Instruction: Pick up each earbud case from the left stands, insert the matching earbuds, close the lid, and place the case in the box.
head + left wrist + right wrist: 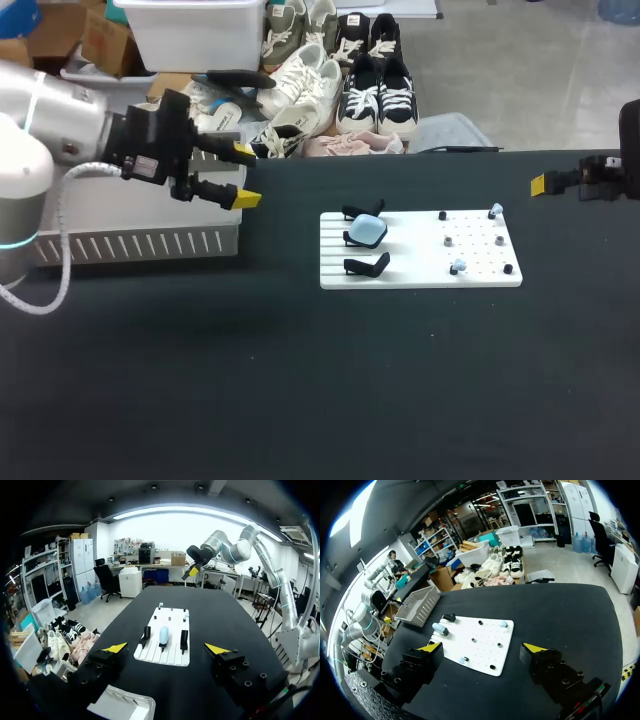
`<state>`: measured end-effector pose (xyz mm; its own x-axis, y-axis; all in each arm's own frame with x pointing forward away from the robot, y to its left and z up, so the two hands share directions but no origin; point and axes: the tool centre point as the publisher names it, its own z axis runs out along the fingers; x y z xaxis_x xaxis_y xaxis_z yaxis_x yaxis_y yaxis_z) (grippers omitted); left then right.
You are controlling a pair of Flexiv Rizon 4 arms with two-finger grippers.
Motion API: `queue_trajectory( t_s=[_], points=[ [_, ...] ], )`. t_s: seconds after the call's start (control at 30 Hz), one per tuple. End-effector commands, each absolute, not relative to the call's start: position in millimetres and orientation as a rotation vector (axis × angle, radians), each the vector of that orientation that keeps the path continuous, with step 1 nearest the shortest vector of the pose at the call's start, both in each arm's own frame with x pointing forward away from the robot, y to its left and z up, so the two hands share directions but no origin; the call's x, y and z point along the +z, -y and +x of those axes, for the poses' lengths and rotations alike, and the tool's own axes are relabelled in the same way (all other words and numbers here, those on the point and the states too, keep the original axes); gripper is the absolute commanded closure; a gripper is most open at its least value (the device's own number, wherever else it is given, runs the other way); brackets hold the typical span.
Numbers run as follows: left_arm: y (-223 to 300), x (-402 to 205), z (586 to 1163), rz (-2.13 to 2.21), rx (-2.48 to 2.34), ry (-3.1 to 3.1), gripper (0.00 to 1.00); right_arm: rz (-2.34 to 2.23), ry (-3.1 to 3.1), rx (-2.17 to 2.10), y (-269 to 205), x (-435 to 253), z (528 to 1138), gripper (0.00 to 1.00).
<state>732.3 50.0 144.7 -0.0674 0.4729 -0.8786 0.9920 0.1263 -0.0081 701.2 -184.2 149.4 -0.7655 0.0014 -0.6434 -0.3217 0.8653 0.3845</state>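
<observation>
The pale blue earbud case (367, 232) sits on the middle one of three black stands (367, 265), at the left end of a white board (420, 278) in the middle of the dark tabletop (300, 380). The left claw (245, 174) hangs with its yellow-tipped fingers spread wide and nothing between them. It is above the end of the grey box (130, 245), and the case lies ahead of it, well apart. Small pale earbuds (458, 266) rest on pegs at the board's right end. The right claw (482, 647) is also spread and holds nothing. It is off beyond that end, with the case at the board's far side from it.
</observation>
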Motion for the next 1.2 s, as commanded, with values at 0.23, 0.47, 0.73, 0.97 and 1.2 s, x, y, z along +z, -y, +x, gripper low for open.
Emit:
queue_trajectory(
  t_s=[0.23, 0.47, 0.73, 0.97, 1.2],
  points=[
    [-10, 120, 746, 1.563, -0.806, -1.652, 0.00, -0.232, -2.373, 0.638, 185, 150, 701, 0.00],
    [8, 109, 753, 1.569, -0.811, -1.615, 0.00, -0.232, -2.373, 0.638, 185, 150, 701, 0.00],
    [20, 89, 762, 1.588, -0.823, -1.611, 0.00, -0.232, -2.373, 0.638, 185, 150, 701, 0.00],
    [39, 75, 764, 1.575, -0.790, -1.620, 0.00, -0.232, -2.373, 0.638, 185, 150, 701, 0.00],
    [58, 59, 770, 1.568, -0.784, -1.628, 0.00, -0.232, -2.373, 0.638, 185, 150, 701, 0.00]
  ],
)
